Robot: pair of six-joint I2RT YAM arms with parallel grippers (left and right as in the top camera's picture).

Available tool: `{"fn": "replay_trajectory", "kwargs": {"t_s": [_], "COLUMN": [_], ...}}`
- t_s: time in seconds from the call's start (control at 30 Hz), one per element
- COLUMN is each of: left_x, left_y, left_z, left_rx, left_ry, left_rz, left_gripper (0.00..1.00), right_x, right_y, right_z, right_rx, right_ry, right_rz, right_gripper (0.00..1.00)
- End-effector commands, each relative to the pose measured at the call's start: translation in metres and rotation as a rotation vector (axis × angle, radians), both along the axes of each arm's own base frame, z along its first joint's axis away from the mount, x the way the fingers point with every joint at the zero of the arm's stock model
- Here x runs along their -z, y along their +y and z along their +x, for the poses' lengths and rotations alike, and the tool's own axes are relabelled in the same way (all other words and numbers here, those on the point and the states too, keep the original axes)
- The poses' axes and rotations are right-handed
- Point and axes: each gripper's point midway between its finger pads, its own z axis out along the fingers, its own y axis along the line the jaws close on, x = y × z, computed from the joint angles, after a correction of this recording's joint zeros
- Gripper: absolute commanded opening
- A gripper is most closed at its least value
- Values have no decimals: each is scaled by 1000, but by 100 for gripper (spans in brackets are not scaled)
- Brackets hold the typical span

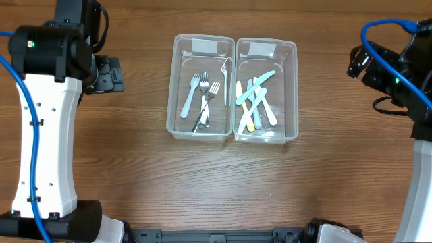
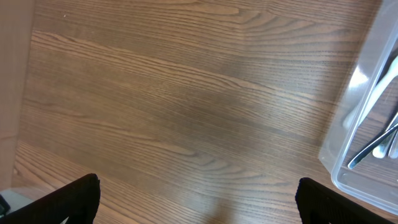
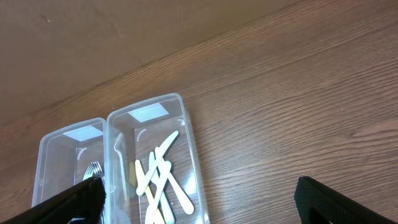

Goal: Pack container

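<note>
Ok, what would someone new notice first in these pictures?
Two clear containers side by side mid-table: the left container holds forks, the right container pastel knives. The left fingers and right fingers hang open and empty, off to either side.

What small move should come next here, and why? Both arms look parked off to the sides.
Probably none beyond holding both arms back. The forks lie in the left container and the knives in the right container. The left gripper and right gripper are open and empty. No loose piece or lid shows, so I'd confirm before reaching in.
</note>
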Motion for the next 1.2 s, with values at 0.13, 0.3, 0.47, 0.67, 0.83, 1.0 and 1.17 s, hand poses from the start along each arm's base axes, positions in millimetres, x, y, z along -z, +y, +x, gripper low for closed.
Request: {"fn": "replay_trajectory", "kwargs": {"t_s": [0.13, 0.3, 0.47, 0.67, 0.83, 1.0, 1.17], "left_x": [-2, -2, -2, -2, -2, -2, -2], "left_y": [3, 3, 3, 3, 3, 3, 3], "left_z": [1, 1, 1, 1, 1, 1, 1], "left_rx": [-25, -25, -25, -25, -25, -25, -25], "left_ry": [-12, -12, -12, -12, -12, -12, -12], "left_rz": [3, 3, 3, 3, 3, 3, 3], "left_gripper": [100, 100, 100, 100, 100, 100, 100], "right_x": [-3, -8, -35, -72, -84, -62, -1], "right_y": [-3, -1, 13, 32, 32, 38, 51], "right_z": [0, -3, -26, -68, -100, -104, -97], "right_rx": [15, 11, -19, -61, -43, -70, -141], "right_ry": [-10, -24, -113, -244, -333, -411, -446], "right_rz": [-9, -12, -27, -47, -77, -72, -36], "right_gripper": [100, 100, 100, 100, 100, 100, 100]}}
